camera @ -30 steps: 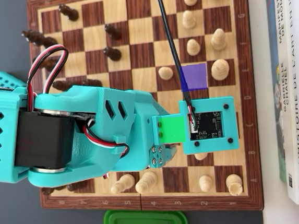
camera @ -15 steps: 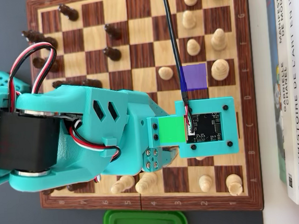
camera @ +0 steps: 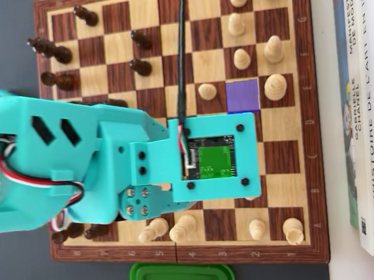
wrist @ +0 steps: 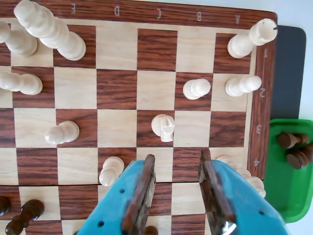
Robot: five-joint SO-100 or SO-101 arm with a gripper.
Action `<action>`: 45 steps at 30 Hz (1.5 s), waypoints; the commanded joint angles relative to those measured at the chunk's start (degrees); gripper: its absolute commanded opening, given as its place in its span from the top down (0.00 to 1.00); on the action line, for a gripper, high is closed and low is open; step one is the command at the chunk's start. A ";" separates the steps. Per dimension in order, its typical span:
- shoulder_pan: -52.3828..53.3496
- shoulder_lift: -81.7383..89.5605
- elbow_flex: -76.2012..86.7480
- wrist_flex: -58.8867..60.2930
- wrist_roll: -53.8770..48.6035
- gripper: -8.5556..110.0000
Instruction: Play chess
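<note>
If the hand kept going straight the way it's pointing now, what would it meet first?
In the wrist view the open hand points at the chessboard, and the first piece ahead of its gap is the white knight. How far above the board the hand hangs is unclear, so it might touch the dark square in front first.

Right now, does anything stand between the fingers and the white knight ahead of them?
Nothing visible does. In the wrist view, only bare board lies between the open fingers and the white knight. The nearest pawn stands off to the left of the fingers.
</note>
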 commanded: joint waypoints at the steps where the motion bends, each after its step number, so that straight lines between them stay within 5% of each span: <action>1: 0.09 5.80 1.05 -2.99 0.26 0.81; 14: -1.93 30.41 21.53 -24.43 0.35 0.81; 28: -5.63 51.33 44.65 -68.73 0.44 0.81; 45: -8.88 68.55 62.23 -103.80 3.25 0.81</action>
